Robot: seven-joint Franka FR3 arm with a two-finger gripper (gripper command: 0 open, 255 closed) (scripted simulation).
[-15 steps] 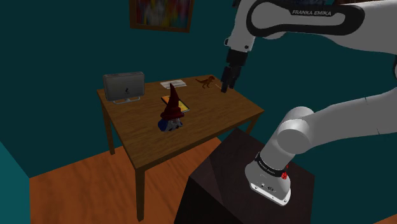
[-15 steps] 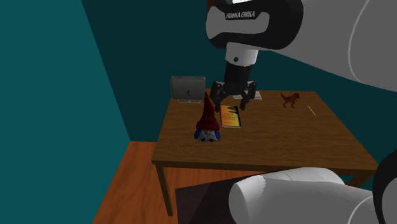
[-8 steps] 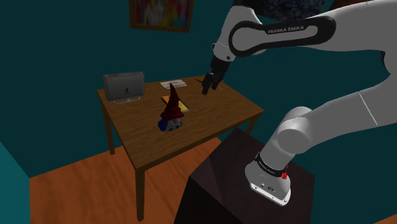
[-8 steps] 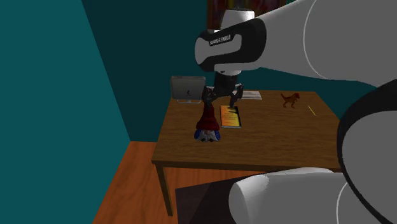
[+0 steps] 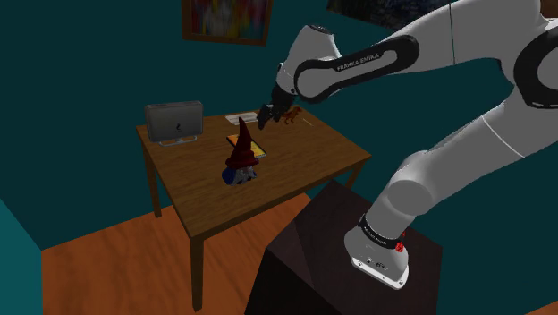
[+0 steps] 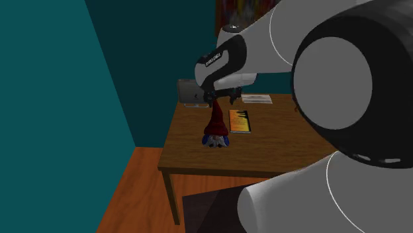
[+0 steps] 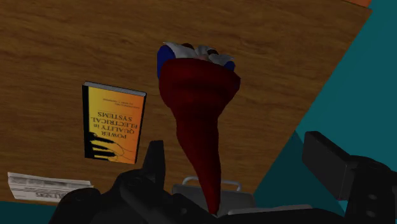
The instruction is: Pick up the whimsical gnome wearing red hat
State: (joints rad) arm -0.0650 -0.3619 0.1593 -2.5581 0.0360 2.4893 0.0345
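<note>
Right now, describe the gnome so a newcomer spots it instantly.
Find the wooden table against the teal wall. Near its middle, beside a flat orange book, stands the gnome. Its tall, pointed dark red hat over a blue and white body makes it the only cone-shaped thing there.

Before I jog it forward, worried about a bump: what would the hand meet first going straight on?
Probably the gnome's red hat, its tip rising between the hand's open fingers; the table lies behind. Depth is unclear.
</note>
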